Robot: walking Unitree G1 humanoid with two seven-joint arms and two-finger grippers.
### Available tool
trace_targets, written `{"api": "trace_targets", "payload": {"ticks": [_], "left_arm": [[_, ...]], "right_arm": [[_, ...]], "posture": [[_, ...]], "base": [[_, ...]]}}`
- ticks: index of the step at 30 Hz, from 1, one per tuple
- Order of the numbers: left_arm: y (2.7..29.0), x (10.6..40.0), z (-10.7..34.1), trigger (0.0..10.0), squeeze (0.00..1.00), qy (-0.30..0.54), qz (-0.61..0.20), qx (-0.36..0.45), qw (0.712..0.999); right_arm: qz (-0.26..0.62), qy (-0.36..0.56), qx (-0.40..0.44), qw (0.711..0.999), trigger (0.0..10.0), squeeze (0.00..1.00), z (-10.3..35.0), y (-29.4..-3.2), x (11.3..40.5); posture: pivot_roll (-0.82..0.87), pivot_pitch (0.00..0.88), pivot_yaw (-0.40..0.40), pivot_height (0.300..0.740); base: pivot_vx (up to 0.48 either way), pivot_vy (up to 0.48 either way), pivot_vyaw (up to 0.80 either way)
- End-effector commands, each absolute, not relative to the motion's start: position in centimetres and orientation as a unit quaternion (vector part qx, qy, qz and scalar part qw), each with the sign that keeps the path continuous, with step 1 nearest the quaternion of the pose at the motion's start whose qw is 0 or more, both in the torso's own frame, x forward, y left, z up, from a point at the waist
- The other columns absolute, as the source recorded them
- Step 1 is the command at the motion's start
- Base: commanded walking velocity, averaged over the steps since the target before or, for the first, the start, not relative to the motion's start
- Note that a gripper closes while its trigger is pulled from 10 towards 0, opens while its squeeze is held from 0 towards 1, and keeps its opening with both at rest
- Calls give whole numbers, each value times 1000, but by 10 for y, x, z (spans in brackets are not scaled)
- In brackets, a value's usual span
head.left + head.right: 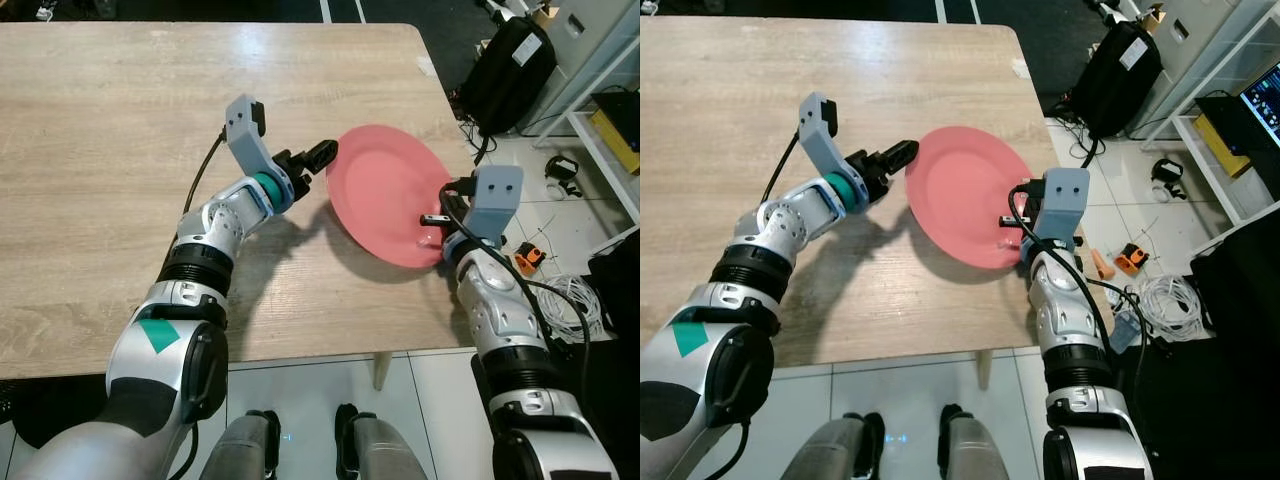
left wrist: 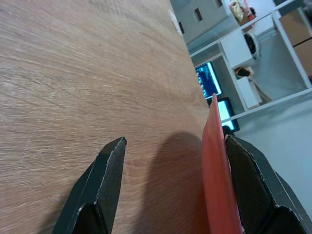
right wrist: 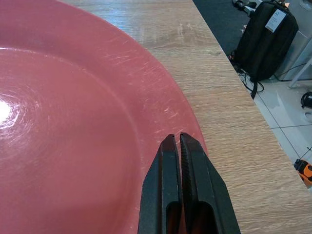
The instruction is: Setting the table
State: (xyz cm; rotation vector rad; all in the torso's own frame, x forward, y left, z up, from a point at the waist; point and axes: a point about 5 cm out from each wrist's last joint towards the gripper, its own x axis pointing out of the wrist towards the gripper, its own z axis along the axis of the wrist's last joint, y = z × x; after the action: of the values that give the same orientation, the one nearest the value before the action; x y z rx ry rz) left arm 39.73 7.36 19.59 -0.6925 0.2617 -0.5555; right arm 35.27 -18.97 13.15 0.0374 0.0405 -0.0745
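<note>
I read the pink plate [image 1: 385,205] as tilted over the table [image 1: 120,150], spanning between my two arms. The right end effector [image 3: 180,146] is pinched tight on the plate's near right rim and carries it. The left end effector [image 1: 318,157] stands spread, with the plate's opposite rim inside its gap, against one finger [image 2: 248,175]. The left needs only to clamp; both arms are at the plate.

A light wood-grain tabletop [image 1: 120,150] carried a pink plate [image 1: 385,200] near its right edge, the plate's near rim reaching toward the front right corner.
</note>
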Motion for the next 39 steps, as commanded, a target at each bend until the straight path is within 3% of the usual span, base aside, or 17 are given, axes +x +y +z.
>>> {"api": "trace_targets", "payload": {"ticks": [1,9,25,31,32,33,35,36,37,38,39], "left_arm": [[68,398,199,10000,0,123,-279,-335,892],[48,398,231,10000,0,76,-330,-306,889],[41,390,206,10000,0,172,-343,-331,862],[36,383,193,10000,0,206,-369,-306,853],[36,383,190,8863,0,211,-369,-303,853],[36,383,190,8863,0,211,-369,-303,853],[37,383,188,4667,0,216,-366,-303,853],[37,383,188,3922,0,217,-365,-304,852],[37,383,188,3922,0,217,-365,-304,852],[38,383,189,0,0,215,-365,-308,852],[38,384,189,0,0,213,-365,-310,852]], "right_arm": [[-44,69,31,996,10000,0,109,-193,346],[-41,65,34,996,10000,0,111,-190,347],[-39,61,39,997,10000,0,113,-190,349],[-38,61,41,997,10000,0,113,-189,349],[-38,61,41,997,10000,0,113,-189,349],[-38,61,41,997,10000,0,113,-189,349],[-38,60,41,997,10000,0,114,-189,350],[-39,59,41,997,10000,0,114,-189,350],[-39,59,41,997,10000,0,114,-189,350],[-39,59,41,997,10000,0,114,-189,350],[-39,59,41,997,10000,0,114,-189,350]], "posture": [[52,109,25,740],[49,113,39,740],[48,121,36,740],[46,121,33,740],[47,120,33,740],[47,120,33,740],[48,120,33,740],[48,120,33,740],[48,120,33,740],[48,120,32,740],[48,120,32,740]], "base": [[0,0,0],[0,0,0],[0,0,0],[0,0,0],[0,0,0],[0,0,0],[0,0,0],[0,0,0],[0,0,0],[0,0,0],[0,0,0]]}}
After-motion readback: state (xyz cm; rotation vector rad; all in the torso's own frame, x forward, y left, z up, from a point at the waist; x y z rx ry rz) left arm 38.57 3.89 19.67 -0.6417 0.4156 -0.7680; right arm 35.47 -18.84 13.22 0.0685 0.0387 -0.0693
